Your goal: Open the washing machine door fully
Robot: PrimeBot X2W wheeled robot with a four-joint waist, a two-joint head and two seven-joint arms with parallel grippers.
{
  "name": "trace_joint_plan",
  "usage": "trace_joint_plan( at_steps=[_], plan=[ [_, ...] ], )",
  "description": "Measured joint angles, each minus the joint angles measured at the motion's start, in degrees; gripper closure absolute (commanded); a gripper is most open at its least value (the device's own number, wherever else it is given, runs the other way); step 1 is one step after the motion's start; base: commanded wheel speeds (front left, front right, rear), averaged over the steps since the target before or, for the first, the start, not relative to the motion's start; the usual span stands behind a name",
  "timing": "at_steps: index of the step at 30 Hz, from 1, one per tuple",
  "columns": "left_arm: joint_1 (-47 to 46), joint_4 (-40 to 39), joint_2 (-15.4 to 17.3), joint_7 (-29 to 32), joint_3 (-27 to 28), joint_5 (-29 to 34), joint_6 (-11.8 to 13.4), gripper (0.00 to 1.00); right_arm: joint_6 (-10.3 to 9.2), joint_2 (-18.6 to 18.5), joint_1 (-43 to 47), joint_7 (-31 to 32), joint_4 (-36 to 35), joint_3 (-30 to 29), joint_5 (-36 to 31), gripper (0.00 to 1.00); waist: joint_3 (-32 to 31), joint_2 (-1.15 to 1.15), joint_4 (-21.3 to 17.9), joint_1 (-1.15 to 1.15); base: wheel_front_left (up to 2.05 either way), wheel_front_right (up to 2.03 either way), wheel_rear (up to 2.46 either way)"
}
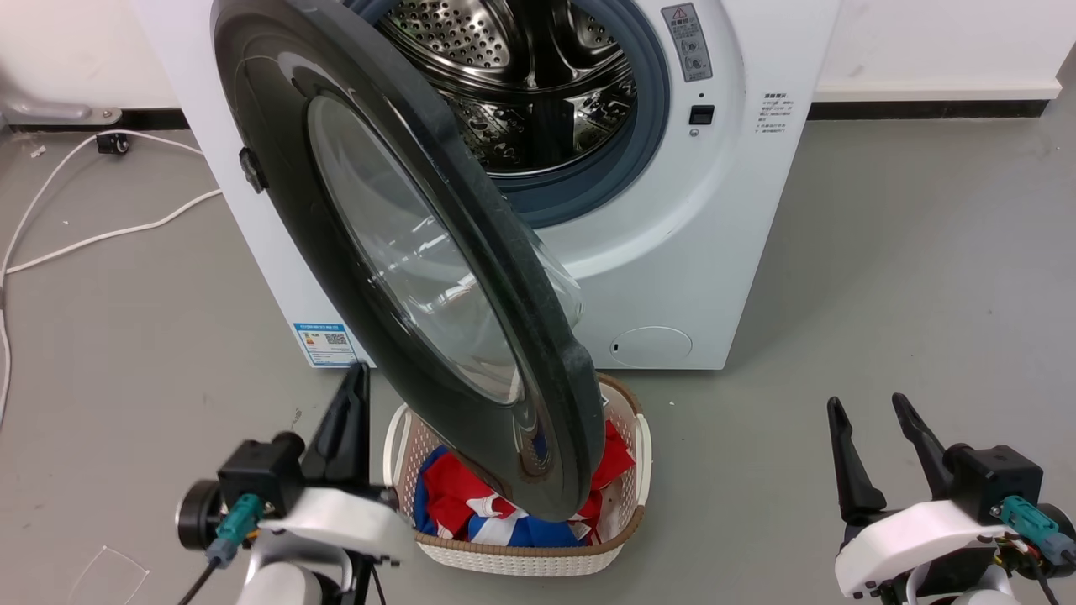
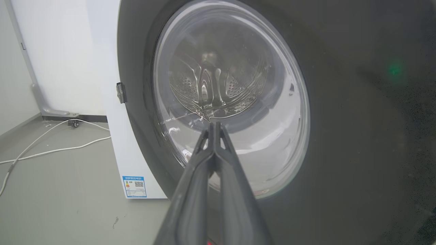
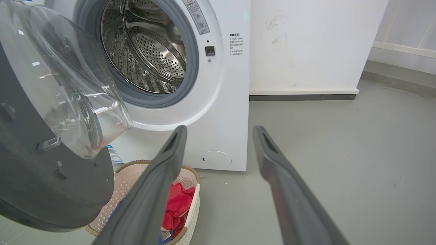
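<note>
Left wrist view is showing left gripper (image 2: 214, 126), fingers together, facing the half-open washing machine door (image 2: 340, 143), probably to nudge it; right gripper (image 1: 867, 405) is idling, fingers apart.

- The washing machine door (image 1: 403, 252) hangs half open, slanting over the laundry basket (image 1: 521, 556) and blocking the drum (image 1: 521, 76) from the left.
- Right of it, bare floor (image 1: 883, 277) leaves a clear way in (mouth unobstructed).
- A white cable (image 1: 126, 228) crosses the left floor.
</note>
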Motion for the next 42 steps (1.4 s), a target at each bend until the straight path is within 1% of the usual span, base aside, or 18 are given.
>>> trace_joint_plan(
  at_steps=[5, 13, 18, 21, 22, 23, 26, 31, 32, 33, 34, 35, 36, 42],
  plan=[
    [-1.82, -6.57, -0.13, 0.01, 0.73, -0.59, 0.99, 1.0, 0.0, 0.04, 0.0, 0.05, -0.04, -0.3, -0.09, 0.0, 0.04, 0.0, 0.29, 0.0, 0.0, 0.0, 0.0],
    [-4.5, -20.16, -0.2, -0.01, 0.51, 0.44, 2.81, 1.0, 0.0, 0.11, 0.03, 0.48, 0.01, -0.59, -0.03, 0.0, -0.36, 0.0, 0.39, 0.0, 0.0, 0.0, 0.0],
    [-6.06, -28.31, -0.29, 0.18, -2.2, 0.65, 3.28, 1.0, 0.0, 0.13, 0.04, 0.7, 0.02, -0.75, 0.01, 0.0, -0.64, 0.0, 0.37, 0.0, 0.0, 0.0, 0.0],
    [-7.1, -32.37, -0.36, 1.27, -4.48, 0.73, 3.53, 1.0, 0.0, 0.13, 0.14, 0.99, 0.02, -0.74, 0.02, 0.0, -0.81, 0.0, 0.32, 0.0, 0.0, 0.0, 0.0],
    [-7.39, -33.53, -0.38, 1.78, -5.46, 0.59, 3.52, 1.0, 0.0, 0.14, 0.19, 1.01, 0.02, -0.76, 0.03, 0.0, -0.82, 0.0, 0.29, 0.0, 0.0, 0.0, 0.0],
    [-7.89, -35.13, -0.42, 3.25, -7.66, 0.21, 3.37, 1.0, 0.0, 0.14, 0.2, 1.05, 0.01, -0.79, 0.04, 0.0, -0.84, 0.0, 0.25, 0.0, 0.0, 0.0, 0.0],
    [-7.93, -35.96, -0.44, 6.46, -12.09, -1.29, 2.66, 1.0, 0.0, 0.14, 0.25, 1.11, -0.03, -0.83, 0.12, 0.0, -0.76, 0.0, 0.18, 0.0, 0.0, 0.0, 0.0],
    [-7.55, -34.1, -0.51, 12.49, -21.27, -5.23, 1.64, 1.0, 0.0, 0.16, 0.25, 1.34, -0.11, -0.67, 0.62, 0.0, -0.31, 0.0, -0.18, 0.0, 0.0, 0.0, 0.0],
    [-7.55, -34.1, -0.51, 12.49, -21.27, -5.23, 1.64, 1.0, 0.0, 0.16, 0.25, 1.34, -0.11, -0.67, 0.62, 0.0, -0.31, 0.0, -0.18, 0.0, 0.0, 0.0, 0.0],
    [-6.65, -32.88, -0.53, 14.33, -24.69, -6.45, 1.21, 1.0, 0.0, 0.16, 0.24, 1.55, -0.1, -0.76, 0.86, 0.0, -0.03, 0.0, -0.31, 0.0, 0.0, 0.0, 0.0],
    [-6.07, -32.18, -0.53, 15.12, -26.46, -7.14, 1.12, 1.0, 0.0, 0.18, 0.23, 1.55, -0.09, -0.77, 1.07, 0.0, 0.13, 0.0, -0.35, 0.0, 0.0, 0.0, 0.0],
    [-6.07, -32.18, -0.53, 15.12, -26.46, -7.14, 1.12, 1.0, 0.0, 0.18, 0.23, 1.55, -0.09, -0.77, 1.07, 0.0, 0.13, 0.0, -0.35, 0.0, 0.0, 0.0, 0.0],
    [-5.25, -31.09, -0.51, 16.38, -29.41, -7.98, 0.74, 1.0, 0.0, 0.18, 0.2, 1.51, -0.08, -0.81, 1.07, 0.0, 0.41, 0.0, -0.37, 0.0, 0.0, 0.0, 0.0],
    [-2.09, -25.71, -0.4, 20.09, -38.51, -9.53, -0.26, 1.0, 0.0, 0.18, -0.04, 1.49, 0.01, -0.58, 0.94, 0.0, 1.13, 0.0, -0.49, 0.0, 0.0, 0.0, 0.0]
  ],
)
